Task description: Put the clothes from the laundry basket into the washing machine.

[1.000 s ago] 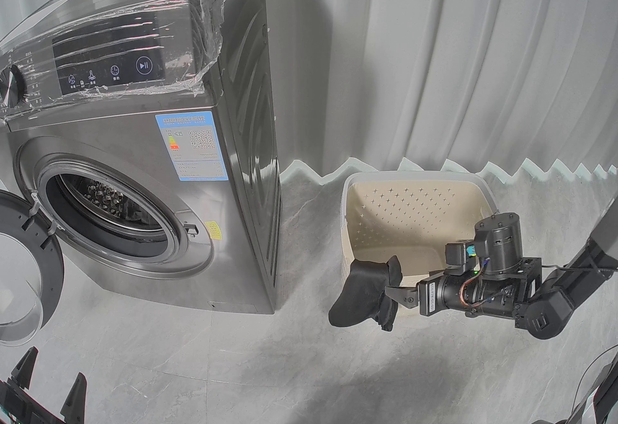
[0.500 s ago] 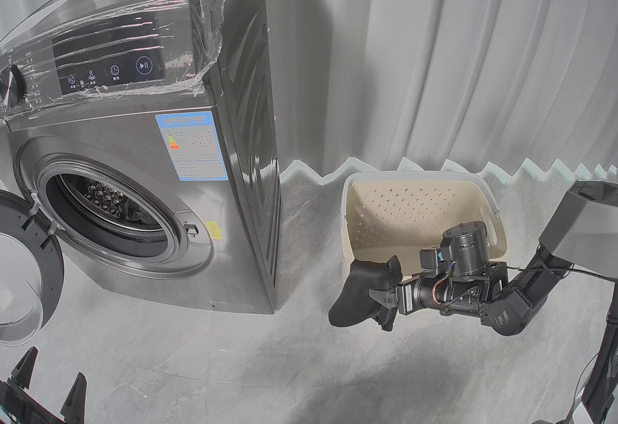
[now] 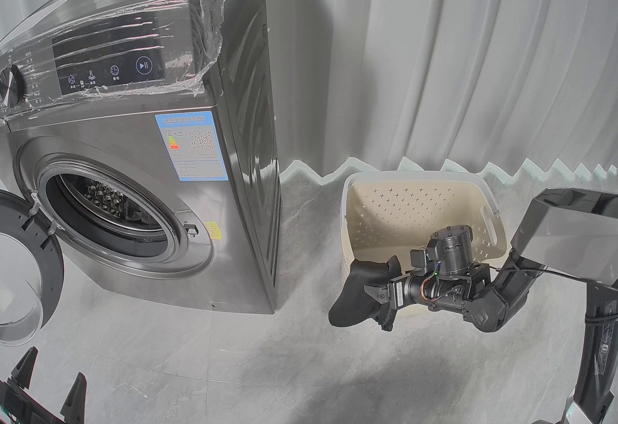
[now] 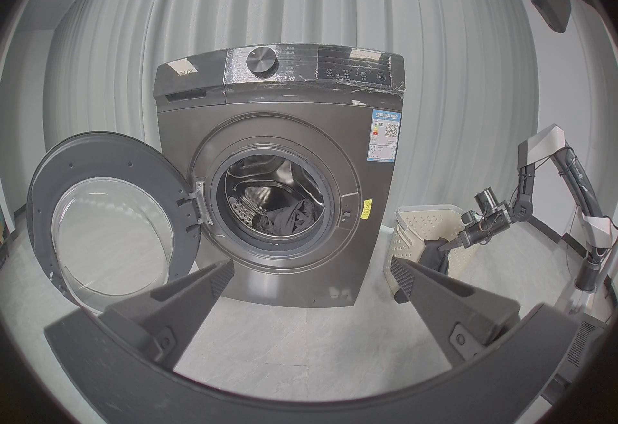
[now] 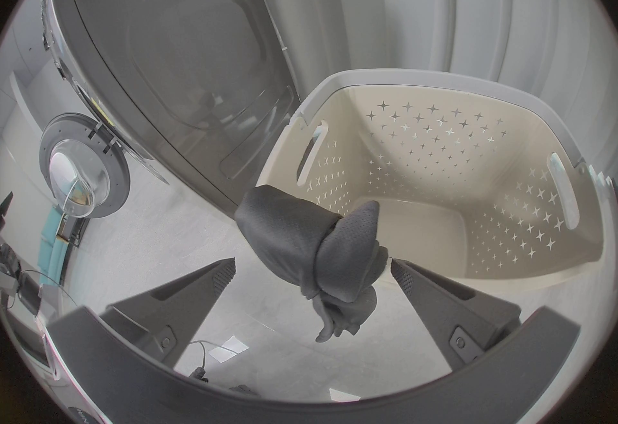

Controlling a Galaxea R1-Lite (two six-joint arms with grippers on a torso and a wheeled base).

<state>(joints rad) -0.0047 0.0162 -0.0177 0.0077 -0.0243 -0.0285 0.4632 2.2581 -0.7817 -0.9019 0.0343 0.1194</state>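
At the basket's [image 3: 412,175] 8 o'clock rim, the cloth [image 3: 357,300] hangs between the wide-spread fingers of the right gripper [image 5: 310,265]. Close deep on the bunched fold, seemingly its thickest part, then lift clear before swinging to the washer [image 3: 212,232] at 10 o'clock.

Glossy metal washing machine [image 3: 248,122], matt plastic laundry basket [image 3: 412,213], seemingly mesh-textured cloth [image 3: 357,298]

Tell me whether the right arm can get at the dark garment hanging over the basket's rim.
Probably yes. The right gripper is open, with the dark garment between its fingers, draped over the rim of the basket. Nothing blocks it.
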